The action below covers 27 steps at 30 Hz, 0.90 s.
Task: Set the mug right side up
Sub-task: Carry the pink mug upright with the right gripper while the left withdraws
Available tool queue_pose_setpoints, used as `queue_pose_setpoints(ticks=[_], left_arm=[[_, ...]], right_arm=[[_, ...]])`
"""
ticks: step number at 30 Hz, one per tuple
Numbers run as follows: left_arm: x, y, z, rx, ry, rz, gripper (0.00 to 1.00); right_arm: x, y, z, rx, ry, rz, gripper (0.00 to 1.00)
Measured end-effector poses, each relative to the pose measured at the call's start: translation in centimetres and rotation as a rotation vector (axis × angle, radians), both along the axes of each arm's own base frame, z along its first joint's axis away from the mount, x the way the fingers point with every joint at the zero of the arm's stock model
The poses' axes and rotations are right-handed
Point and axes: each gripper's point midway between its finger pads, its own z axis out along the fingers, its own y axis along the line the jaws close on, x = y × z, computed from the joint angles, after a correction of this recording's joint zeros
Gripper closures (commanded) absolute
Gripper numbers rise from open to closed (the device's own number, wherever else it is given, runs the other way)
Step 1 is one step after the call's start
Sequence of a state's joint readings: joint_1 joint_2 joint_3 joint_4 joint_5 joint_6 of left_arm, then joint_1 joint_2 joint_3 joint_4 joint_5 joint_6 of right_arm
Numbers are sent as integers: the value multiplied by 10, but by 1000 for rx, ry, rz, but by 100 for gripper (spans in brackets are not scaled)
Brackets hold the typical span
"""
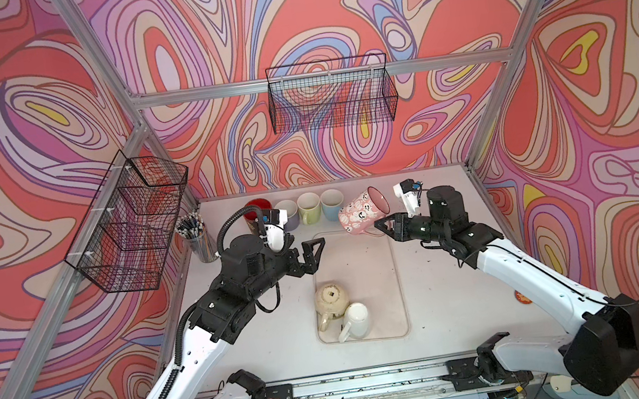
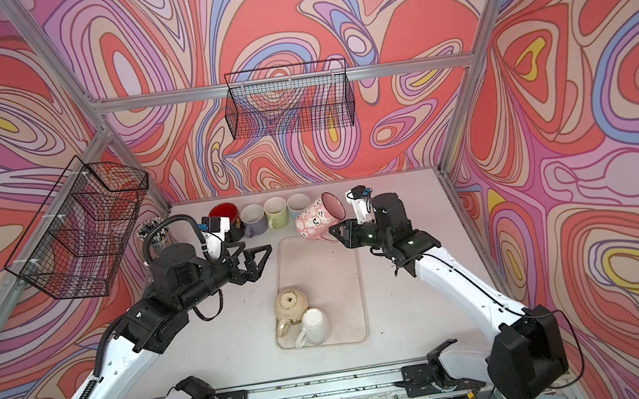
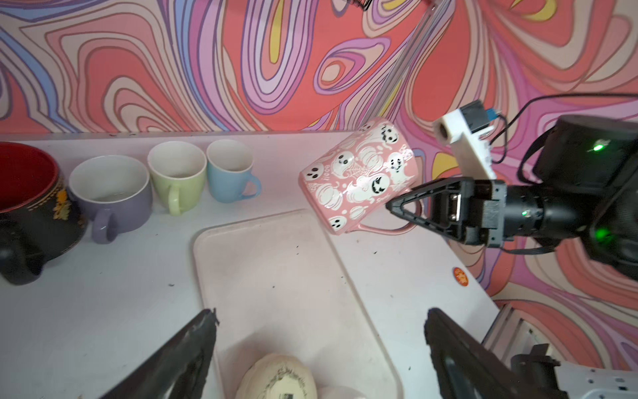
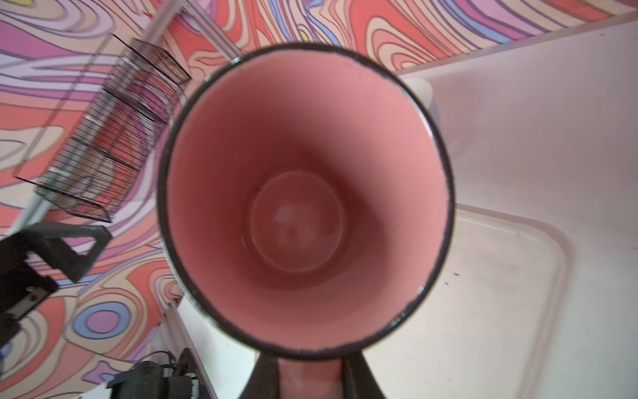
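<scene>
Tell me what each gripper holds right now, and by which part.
Right gripper holds the pink mug by its handle. Left gripper is open, holding nothing.

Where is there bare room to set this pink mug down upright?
The table is bare right of the blue mug, below the held pink mug. The tray's far half is bare too. Its near end is crowded by the cream mug and white mug.

Lighting bright, even and diffuse; shadows on the surface [image 1: 440,298] soft and faint. Both top views sharp, stretched toward the edges. Right wrist view: pink mug [image 4: 303,193] soft-focused, wire basket [image 4: 110,145] at 9 o'clock blurred.
</scene>
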State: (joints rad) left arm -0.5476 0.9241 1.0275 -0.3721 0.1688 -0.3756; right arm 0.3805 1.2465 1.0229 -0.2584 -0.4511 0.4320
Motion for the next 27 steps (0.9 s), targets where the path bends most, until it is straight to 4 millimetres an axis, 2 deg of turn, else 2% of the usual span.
queue_pose_setpoints(ticks=[5, 9, 18, 27], left_arm=[[5, 9, -24, 144, 83, 23, 3], [1, 18, -42, 230, 129, 30, 2], [-6, 36, -47, 313, 114, 64, 2], [-12, 44, -69, 363, 140, 74, 2]], right_arm=[[6, -14, -10, -143, 18, -38, 100], [16, -21, -18, -233, 35, -58, 100], [45, -30, -46, -393, 84, -91, 100], [74, -32, -68, -491, 99, -115, 100]])
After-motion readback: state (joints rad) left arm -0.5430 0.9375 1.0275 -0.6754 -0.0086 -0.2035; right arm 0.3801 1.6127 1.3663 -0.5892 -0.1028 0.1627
